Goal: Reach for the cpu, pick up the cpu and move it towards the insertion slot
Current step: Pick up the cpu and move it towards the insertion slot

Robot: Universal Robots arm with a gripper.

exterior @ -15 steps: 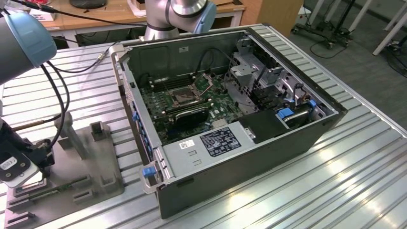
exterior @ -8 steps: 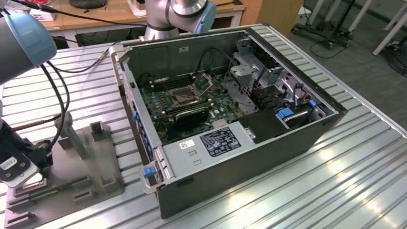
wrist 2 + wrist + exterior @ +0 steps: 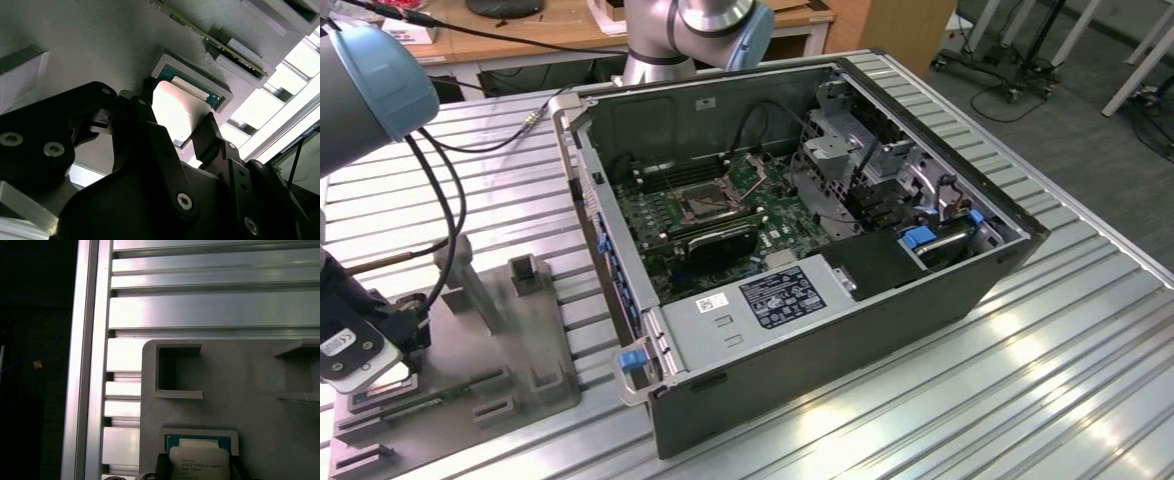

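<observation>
The cpu (image 3: 176,106), a flat chip with a pale silvery top, lies in a square recess of the grey fixture plate (image 3: 100,45). It also shows in the first wrist view, cpu (image 3: 200,461). My gripper (image 3: 178,116) is down over it, one black finger against each of two opposite edges, shut on the chip, which still sits in its recess. In the exterior view the gripper (image 3: 363,372) hangs over the fixture plate (image 3: 520,360) at the lower left. The insertion slot (image 3: 702,204) is the square socket on the motherboard inside the open computer case.
The open computer case (image 3: 854,300) takes up the table's middle, its side walls rising around the motherboard. Grey blocks (image 3: 524,272) stand up from the fixture plate. Cables (image 3: 447,200) trail from the arm. An empty square recess (image 3: 175,371) lies beside the chip's pocket.
</observation>
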